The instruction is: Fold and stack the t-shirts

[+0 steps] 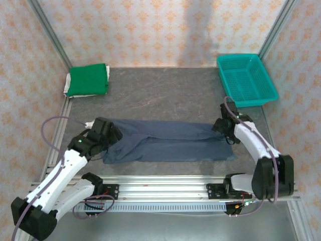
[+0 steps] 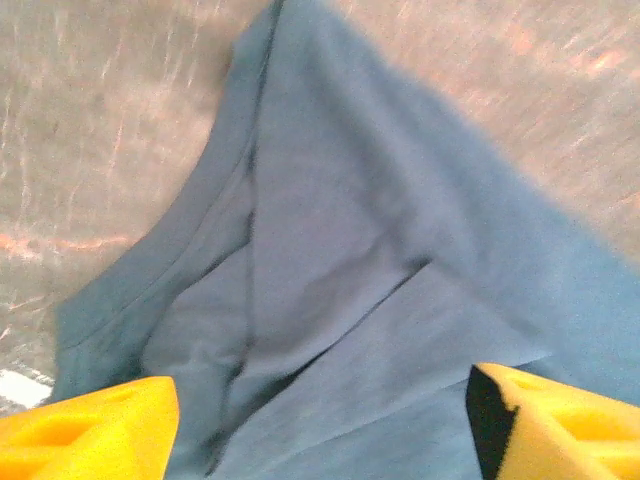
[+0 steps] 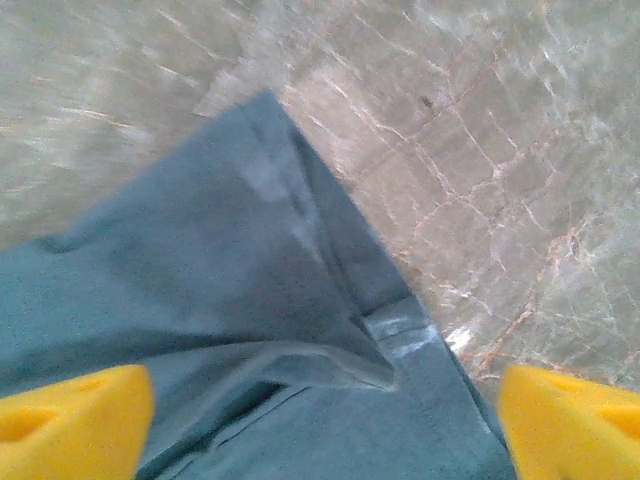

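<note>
Now the slate-blue t-shirt (image 1: 168, 140) lies as a long band across the near table (image 1: 165, 95), my left gripper (image 1: 109, 131) and right gripper (image 1: 224, 125) over its ends, both with jaws apart. I'd pinch both layers squarely and lift evenly. There's folding room beyond its far edge; the folded green t-shirt (image 1: 89, 79) and teal basket (image 1: 239, 56) sit well apart.

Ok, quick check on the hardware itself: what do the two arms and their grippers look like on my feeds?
The left arm and right arm have white links with black joints and black bases. A thin mauve cable loops beside each. The left gripper and right gripper carry chunky yellow wedge-shaped fingers; one left finger shows a black inner face.
</note>
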`<control>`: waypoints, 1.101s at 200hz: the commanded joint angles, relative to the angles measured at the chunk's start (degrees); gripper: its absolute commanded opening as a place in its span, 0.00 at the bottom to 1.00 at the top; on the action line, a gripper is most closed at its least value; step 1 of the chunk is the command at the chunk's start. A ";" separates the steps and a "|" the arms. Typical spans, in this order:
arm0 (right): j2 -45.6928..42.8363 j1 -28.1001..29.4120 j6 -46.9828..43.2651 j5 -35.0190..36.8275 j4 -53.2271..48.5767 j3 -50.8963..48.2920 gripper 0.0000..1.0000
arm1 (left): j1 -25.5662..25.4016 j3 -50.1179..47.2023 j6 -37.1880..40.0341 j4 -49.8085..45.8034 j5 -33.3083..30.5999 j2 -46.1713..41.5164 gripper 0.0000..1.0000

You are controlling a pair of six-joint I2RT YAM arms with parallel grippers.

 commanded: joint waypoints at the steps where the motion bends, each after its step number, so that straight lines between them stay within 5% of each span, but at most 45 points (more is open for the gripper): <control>1: -7.00 -0.22 -6.43 -9.70 2.43 0.99 1.00 | -0.34 4.94 6.52 2.26 0.20 3.13 0.79; 55: -5.04 0.57 -9.76 -22.98 2.00 2.62 0.99 | -2.58 12.61 18.10 1.96 12.69 30.38 0.67; 89: -4.47 0.81 -9.55 -25.01 2.43 2.61 0.99 | -3.03 16.76 22.37 0.71 11.59 41.26 0.56; 220: -4.30 0.82 -8.34 -24.39 3.05 1.49 0.99 | -4.16 21.44 25.78 3.96 10.41 52.60 0.45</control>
